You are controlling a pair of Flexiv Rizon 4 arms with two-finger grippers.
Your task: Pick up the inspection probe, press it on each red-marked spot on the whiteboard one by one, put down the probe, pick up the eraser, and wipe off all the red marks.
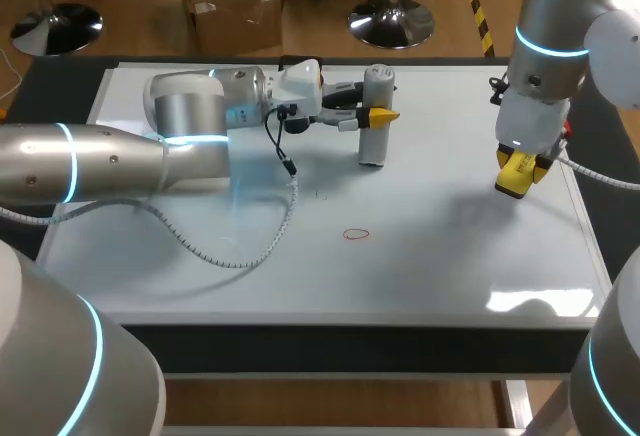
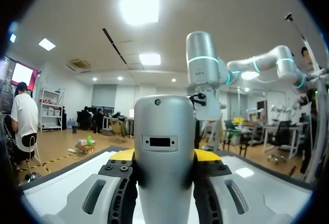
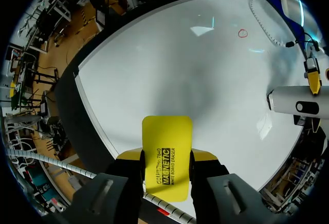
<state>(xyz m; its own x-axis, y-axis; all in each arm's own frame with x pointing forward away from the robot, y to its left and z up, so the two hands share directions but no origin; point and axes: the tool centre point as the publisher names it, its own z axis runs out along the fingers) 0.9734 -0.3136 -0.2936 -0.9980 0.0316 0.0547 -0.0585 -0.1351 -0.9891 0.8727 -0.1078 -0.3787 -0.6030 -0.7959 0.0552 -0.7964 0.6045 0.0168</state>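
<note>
Gripping the upright silver inspection probe (image 1: 372, 148) at upper centre of frame, left gripper (image 1: 380, 115) closed around it on the whiteboard (image 1: 450, 256), right gripper (image 1: 518, 174) at right edge clamping the yellow eraser (image 3: 166, 147), one red mark (image 1: 356, 234) near centre.

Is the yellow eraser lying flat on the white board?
No, the eraser is pinched between the right arm's jaws, up above the board.

Black table (image 1: 340, 348), dark rim showing
</note>
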